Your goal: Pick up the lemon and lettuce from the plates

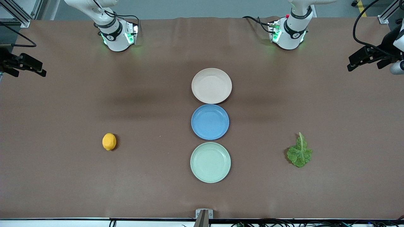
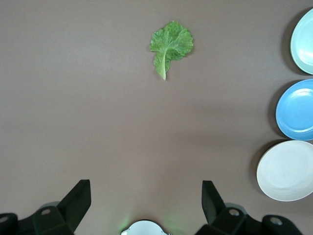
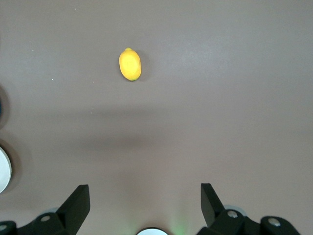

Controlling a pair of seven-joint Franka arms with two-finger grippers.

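Both picks appear done: lemon and lettuce lie on the worktop, off the plates. Left end effector and right end effector, both spread, empty, wait high; next, probably nothing.

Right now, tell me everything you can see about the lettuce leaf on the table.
The lettuce is a single crinkled green leaf with a pale central rib running into a short stem. It looks fresh and soft, and lies flat on the bare brown table, toward the left arm's end, on no plate. Its stem points away from the front camera, its frilly blade toward it. It lies about level with the mint green plate, well apart from it. Nothing touches the leaf but the table.
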